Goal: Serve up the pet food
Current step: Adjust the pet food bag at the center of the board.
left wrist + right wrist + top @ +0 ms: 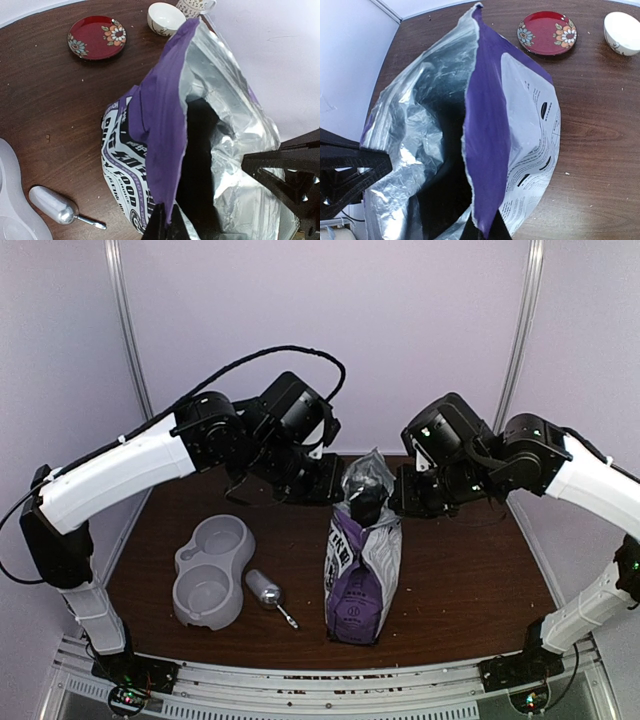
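Dark wooden table: grey double pet bowl beside a metal scoop, upright purple pet-food bag (top open), red floral plate, white bowl.

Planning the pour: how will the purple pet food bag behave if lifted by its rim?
Probably floppy: the pet food bag has a crumpled foil mouth. Likely bottom-heavy, as its lower half bulges. Tall on a narrow base, it may tip.
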